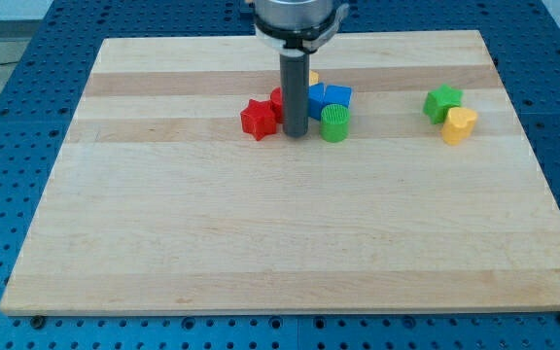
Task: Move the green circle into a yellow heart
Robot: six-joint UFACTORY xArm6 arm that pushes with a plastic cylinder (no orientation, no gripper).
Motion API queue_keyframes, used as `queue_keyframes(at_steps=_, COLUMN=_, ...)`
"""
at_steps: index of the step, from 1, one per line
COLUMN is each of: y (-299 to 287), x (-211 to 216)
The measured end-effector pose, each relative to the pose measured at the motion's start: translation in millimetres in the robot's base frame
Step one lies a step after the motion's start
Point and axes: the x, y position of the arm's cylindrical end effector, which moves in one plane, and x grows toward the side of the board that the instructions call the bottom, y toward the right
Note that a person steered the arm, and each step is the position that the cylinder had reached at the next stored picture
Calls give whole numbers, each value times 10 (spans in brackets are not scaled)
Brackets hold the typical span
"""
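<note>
The green circle (334, 124) stands on the wooden board (290, 233) near the top middle, at the lower right of a cluster of blocks. My tip (296, 133) rests on the board just left of the green circle, between it and a red star (258, 119). The yellow heart (459, 124) lies far to the view's right, touching a green star-like block (443, 101) above and left of it.
Blue blocks (327, 97) sit right behind the green circle. A second red block (277, 99) and a yellow block (313, 77) are partly hidden behind the rod. A blue perforated table (8, 97) surrounds the board.
</note>
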Motion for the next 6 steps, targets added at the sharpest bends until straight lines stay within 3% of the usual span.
queue_keyframes(at_steps=2, y=655, x=-54)
queue_keyframes(at_steps=4, y=539, x=90)
queue_keyframes(at_steps=6, y=1105, x=122)
